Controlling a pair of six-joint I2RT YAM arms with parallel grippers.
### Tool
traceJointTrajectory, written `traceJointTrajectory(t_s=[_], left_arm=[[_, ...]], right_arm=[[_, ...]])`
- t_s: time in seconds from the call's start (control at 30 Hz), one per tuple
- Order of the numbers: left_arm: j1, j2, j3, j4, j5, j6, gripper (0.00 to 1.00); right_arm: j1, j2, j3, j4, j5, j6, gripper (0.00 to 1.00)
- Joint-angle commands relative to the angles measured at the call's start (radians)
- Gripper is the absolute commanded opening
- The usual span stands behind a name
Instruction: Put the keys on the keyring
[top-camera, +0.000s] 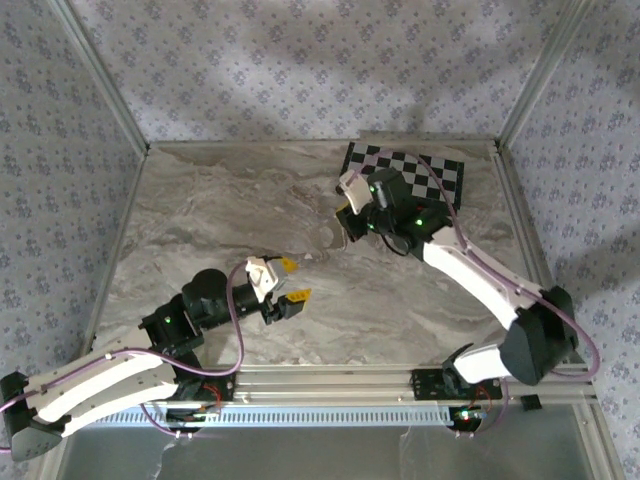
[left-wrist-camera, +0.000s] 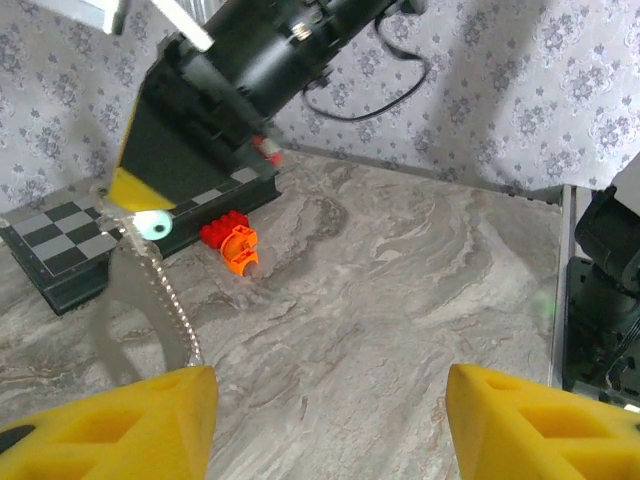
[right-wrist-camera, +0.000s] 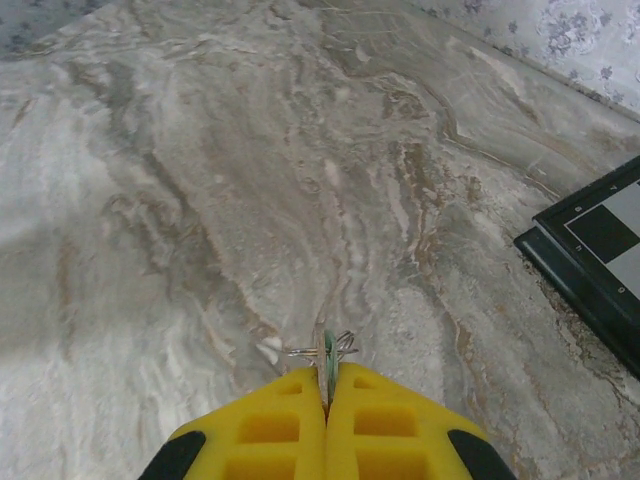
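Between the right gripper's pressed-together yellow fingers sits 1 teal-headed key, with the keyring and its beaded chain dangling just beneath. Well apart from it, the left gripper hangs spread, holding nothing. The ring looks light, thin, springy and slippery, and is probably best pinched flat across its wire, clear of the chain.
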Motion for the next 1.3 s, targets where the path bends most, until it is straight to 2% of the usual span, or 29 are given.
traceJointTrajectory(t_s=[0.0,0.37,0.67,0.97,1.27], left_arm=[[-0.002,-0.003,-0.019,0.055,-0.019,-0.039,0.62],[-0.003,0.008,-0.035,0.078,-0.038,-0.056,0.63],[-0.003,0.021,-0.039,0.090,-0.050,-0.043,0.63],[-0.003,-0.011,-0.050,0.081,-0.074,-0.029,0.63],[-0.002,-0.025,-0.044,0.082,-0.076,-0.032,0.64]], right_arm=[[-0.013,0.058,0.080,0.103,-0.038,0.030,0.00],[-0.022,0.245,0.176,0.228,-0.072,0.088,0.00],[-0.021,0.321,0.202,0.257,-0.116,0.130,0.00],[-0.003,0.324,0.184,0.199,-0.160,0.125,0.00],[0.010,0.237,0.085,0.165,-0.152,0.123,0.00]])
